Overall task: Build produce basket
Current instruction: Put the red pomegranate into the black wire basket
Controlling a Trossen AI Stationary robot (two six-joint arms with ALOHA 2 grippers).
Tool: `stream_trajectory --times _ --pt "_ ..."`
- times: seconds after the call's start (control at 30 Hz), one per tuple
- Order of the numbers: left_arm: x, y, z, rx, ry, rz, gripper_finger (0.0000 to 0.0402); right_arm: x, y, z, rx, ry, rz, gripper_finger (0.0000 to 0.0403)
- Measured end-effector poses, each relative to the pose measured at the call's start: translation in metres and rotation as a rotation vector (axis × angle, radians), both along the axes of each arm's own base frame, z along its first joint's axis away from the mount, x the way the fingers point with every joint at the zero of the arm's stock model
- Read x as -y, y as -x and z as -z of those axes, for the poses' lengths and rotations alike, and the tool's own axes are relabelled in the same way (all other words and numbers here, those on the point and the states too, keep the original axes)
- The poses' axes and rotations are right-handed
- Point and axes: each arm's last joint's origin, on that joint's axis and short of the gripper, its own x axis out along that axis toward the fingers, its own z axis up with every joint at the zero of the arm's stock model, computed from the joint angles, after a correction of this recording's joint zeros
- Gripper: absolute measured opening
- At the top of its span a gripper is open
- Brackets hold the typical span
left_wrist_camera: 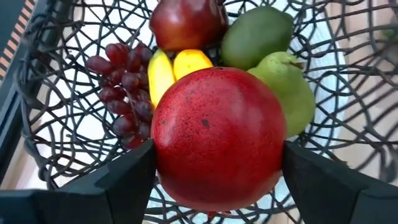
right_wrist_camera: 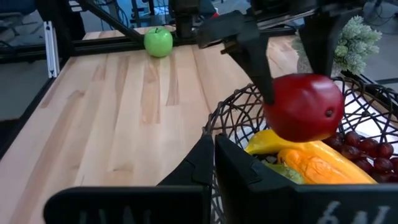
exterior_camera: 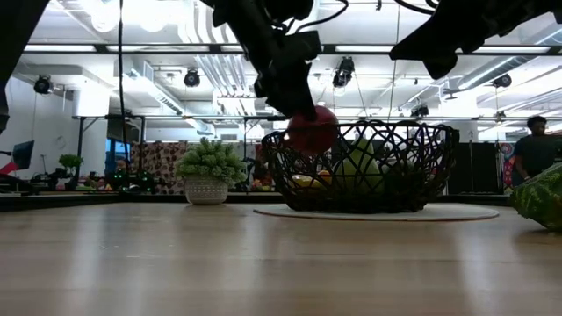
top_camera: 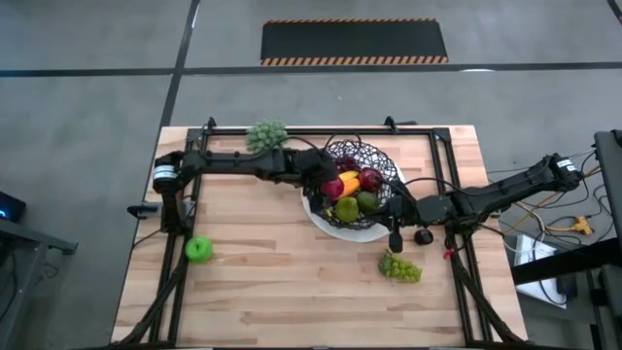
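My left gripper (top_camera: 333, 187) hangs over the basket (top_camera: 381, 156), a black wire bowl on a white plate, shut on a red apple (left_wrist_camera: 217, 137). In the basket lie purple grapes (left_wrist_camera: 124, 87), a banana (left_wrist_camera: 160, 74), a dark red apple (left_wrist_camera: 186, 25), an avocado (left_wrist_camera: 255, 34), a pear (left_wrist_camera: 289, 87) and an orange carrot (right_wrist_camera: 317, 165). My right gripper (top_camera: 396, 236) waits shut beside the basket's near right rim. A green apple (top_camera: 198, 250) and green grapes (top_camera: 399, 266) rest on the table. My left gripper pinches the red apple between its two fingers (left_wrist_camera: 118, 180), one on each opposite side (left_wrist_camera: 163, 143). The fingers (right_wrist_camera: 255, 56) come from above, pointing down. The apple (exterior_camera: 312, 132) is lifted clear at about rim height, over the fruit in the basket.
A potted plant (top_camera: 267, 134) stands at the far edge, left of the basket. A black metal frame (top_camera: 321, 129) runs along the table's edges. Bare wood lies between the green apple and the green grapes along the near side.
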Motion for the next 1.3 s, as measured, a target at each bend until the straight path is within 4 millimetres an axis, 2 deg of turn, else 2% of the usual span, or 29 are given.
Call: stream_trajectory --times 0.47,0.8,1.0,1.07,1.3 --pt "-0.018 0.004 0.012 0.009 0.013 -0.067 0.0299 0.0 0.0 0.0 0.002 -0.034 0.013 0.0009" --pt "-0.018 0.004 0.012 0.01 0.009 -0.06 0.0347 0.0 0.0 0.0 0.007 -0.044 0.017 0.0009" --pt "-0.018 0.004 0.011 0.004 -0.006 -0.04 0.0354 0.0 -0.002 0.006 0.031 -0.048 0.041 0.0009" --pt "-0.017 0.006 0.007 0.011 -0.011 -0.033 0.0355 -0.001 -0.005 0.009 0.042 -0.063 0.046 0.0009" --pt "0.004 0.024 -0.033 0.1 -0.066 0.059 0.0354 -0.001 -0.019 0.02 0.012 -0.062 0.161 0.0009"
